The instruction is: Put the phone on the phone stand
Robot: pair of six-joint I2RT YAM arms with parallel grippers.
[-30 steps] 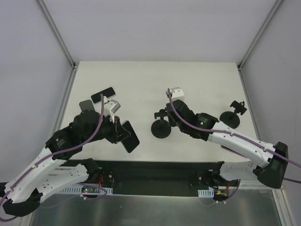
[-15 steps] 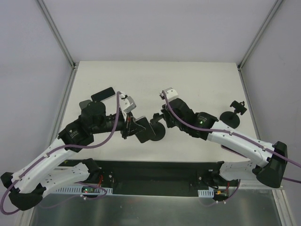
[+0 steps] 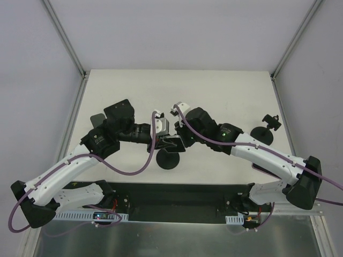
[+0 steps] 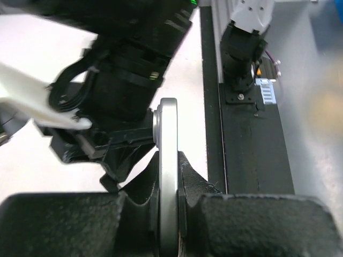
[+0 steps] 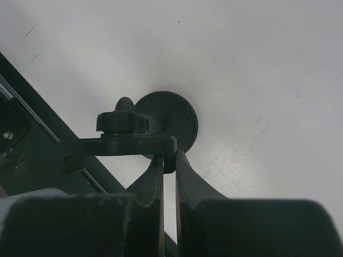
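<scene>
My left gripper [image 4: 169, 160] is shut on the phone [image 4: 168, 134], which I see edge-on as a silver rim standing between the pads. In the top view the phone [image 3: 172, 143] hangs above the table's middle, right next to the phone stand [image 3: 168, 159]. My right gripper [image 5: 169, 158] is shut on the end of the stand's clamp head [image 5: 128, 143]. The stand's round base [image 5: 174, 123] rests on the table below it. The two grippers [image 3: 165, 140] [image 3: 182, 140] almost meet over the stand.
A second black stand [image 3: 263, 133] is at the right side of the table. A dark flat object [image 3: 96, 119] lies at the back left, partly under my left arm. The black rail [image 3: 177, 195] runs along the near edge.
The left arm swung right with the phone until it reached the stand. The right gripper closed on the clamp head, and the stand shifted left and nearer.
</scene>
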